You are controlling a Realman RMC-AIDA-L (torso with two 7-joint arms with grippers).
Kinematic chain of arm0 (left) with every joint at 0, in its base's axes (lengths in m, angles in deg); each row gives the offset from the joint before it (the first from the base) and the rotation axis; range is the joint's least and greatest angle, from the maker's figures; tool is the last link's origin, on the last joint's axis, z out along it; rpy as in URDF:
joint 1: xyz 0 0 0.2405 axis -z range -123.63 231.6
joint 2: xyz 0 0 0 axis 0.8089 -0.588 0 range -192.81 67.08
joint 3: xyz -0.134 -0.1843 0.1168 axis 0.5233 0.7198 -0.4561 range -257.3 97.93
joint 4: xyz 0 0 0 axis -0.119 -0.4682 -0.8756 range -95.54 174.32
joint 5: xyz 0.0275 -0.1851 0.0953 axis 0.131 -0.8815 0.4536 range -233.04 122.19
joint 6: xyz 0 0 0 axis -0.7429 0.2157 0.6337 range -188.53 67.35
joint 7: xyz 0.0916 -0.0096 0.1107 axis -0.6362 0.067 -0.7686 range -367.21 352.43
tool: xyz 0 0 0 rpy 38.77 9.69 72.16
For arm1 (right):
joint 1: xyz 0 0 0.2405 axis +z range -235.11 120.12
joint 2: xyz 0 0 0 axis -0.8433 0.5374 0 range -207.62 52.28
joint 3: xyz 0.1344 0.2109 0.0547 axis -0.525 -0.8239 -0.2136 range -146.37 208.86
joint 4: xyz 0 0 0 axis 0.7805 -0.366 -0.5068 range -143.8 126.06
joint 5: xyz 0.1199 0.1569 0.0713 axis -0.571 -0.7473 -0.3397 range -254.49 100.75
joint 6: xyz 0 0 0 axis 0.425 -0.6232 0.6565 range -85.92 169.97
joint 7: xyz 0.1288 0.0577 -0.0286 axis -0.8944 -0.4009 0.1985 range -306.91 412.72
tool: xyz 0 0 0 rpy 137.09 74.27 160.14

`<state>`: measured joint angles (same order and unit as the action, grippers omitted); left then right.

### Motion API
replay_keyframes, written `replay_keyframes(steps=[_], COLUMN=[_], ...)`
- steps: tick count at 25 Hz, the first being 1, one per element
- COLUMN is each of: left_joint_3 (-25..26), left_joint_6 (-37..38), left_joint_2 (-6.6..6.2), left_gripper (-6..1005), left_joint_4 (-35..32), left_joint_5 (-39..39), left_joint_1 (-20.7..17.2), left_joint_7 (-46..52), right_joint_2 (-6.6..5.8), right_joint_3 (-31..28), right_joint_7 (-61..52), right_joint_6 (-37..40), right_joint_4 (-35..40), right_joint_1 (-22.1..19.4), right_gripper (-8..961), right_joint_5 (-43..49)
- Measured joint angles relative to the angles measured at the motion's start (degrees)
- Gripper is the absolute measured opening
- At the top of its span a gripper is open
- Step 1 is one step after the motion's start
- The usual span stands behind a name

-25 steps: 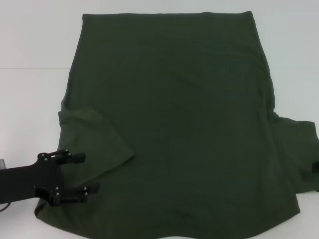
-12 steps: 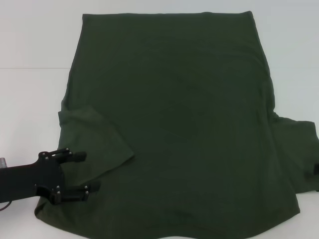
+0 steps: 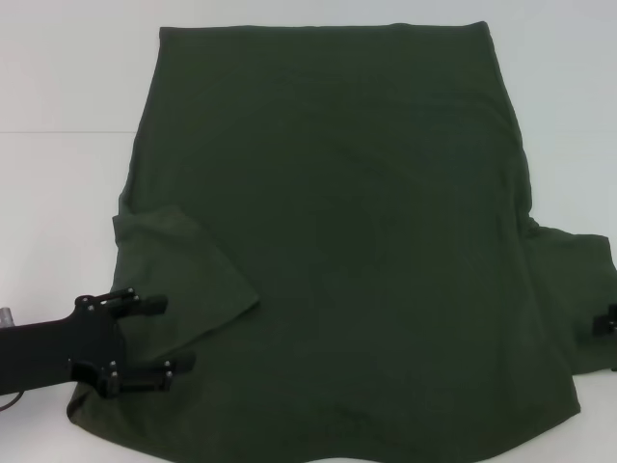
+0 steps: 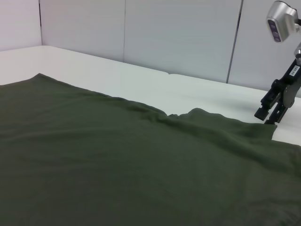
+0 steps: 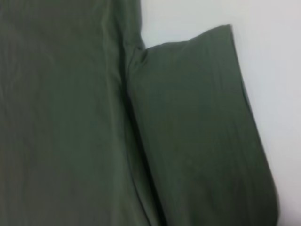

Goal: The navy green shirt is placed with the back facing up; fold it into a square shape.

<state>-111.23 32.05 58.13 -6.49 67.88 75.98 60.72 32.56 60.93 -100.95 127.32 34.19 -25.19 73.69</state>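
Observation:
The navy green shirt (image 3: 347,241) lies flat on the white table with its plain back up and its hem at the far side. Its left sleeve (image 3: 183,280) is folded in over the body. The right sleeve (image 3: 578,289) still spreads out to the side, and the right wrist view shows it (image 5: 197,132) from close above. My left gripper (image 3: 164,335) hovers open over the shirt's near left corner, with one finger by the folded sleeve's edge. My right gripper (image 3: 609,323) just shows at the picture's right edge by the right sleeve. The left wrist view shows it (image 4: 269,112) standing at that sleeve's tip.
White table (image 3: 58,77) surrounds the shirt on the left, right and far sides. A seam in the tabletop (image 3: 67,132) runs along the left. Grey wall panels (image 4: 178,33) stand behind the table in the left wrist view.
The right gripper has edged a little into view at the right edge. The left gripper and the shirt have hardly moved.

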Motion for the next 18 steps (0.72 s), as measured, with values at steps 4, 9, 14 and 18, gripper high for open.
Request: replay_keyframes(steps=[4, 9, 14, 18], left_joint_3=[0.0, 0.0, 0.1, 0.1], left_joint_6=[-0.1, -0.1, -0.1, -0.2], left_joint_2=[0.11, 0.11, 0.11, 0.11], left_gripper=[855, 853, 852, 852], left_joint_4=[0.0, 0.0, 0.0, 0.0], left_joint_5=[0.0, 0.0, 0.0, 0.0], left_joint_1=[0.0, 0.0, -0.1, -0.1], left_joint_7=[0.0, 0.0, 0.0, 0.0], right_joint_2=[0.17, 0.23, 0.25, 0.3], right_joint_3=[0.5, 0.8, 0.8, 0.8], right_joint_7=[0.1, 0.6, 0.7, 0.6], right_joint_6=[-0.5, -1.5, -2.2, -2.3], right_joint_4=[-0.4, -2.2, -2.4, -2.4], right_joint_1=[0.9, 2.1, 2.3, 2.4], right_gripper=[915, 916, 905, 809], right_joint_5=[-0.2, -0.1, -0.1, -0.3])
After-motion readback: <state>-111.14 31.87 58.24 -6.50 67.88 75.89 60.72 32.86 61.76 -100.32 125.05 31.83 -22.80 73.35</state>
